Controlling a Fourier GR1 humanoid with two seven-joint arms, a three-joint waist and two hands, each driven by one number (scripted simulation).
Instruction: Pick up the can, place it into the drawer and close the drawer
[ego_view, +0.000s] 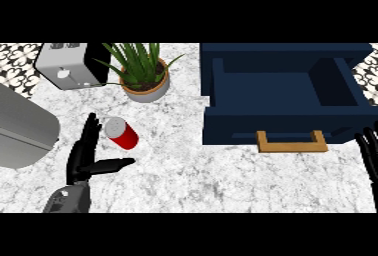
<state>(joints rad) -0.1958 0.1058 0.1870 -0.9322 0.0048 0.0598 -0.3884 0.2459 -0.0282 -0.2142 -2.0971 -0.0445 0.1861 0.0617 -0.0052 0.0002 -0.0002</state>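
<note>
The left robot hand (87, 150) lies open on the marble desk (221, 175), fingers stretched straight toward the far edge and thumb splayed out to the right. It sits just left of the red can (122, 134), which stands upright with its silver top facing up; fingers and can look nearly touching, but nothing is curled round it yet. The step in hand, as I judge it, is closing on the can. To do it well, the palm should slide in against the can's side so the fingers wrap over the far side while the thumb comes in from the near side, pinching across the round body, not the ends. Since the can stands upright, it may tip over from a sideways nudge, so the fingers should close from both sides at once.

Behind the can stands a potted plant (145, 80), and left of that a toaster (68, 66); a lift straight up keeps clear of the leaves. Well to the right of the can, the blue drawer (284, 92) stands pulled open, its wooden handle (291, 142) facing the near edge. Further right of the can, at the view's edge, the right robot hand (368, 150) rests open, fingers up, holding nothing.
</note>
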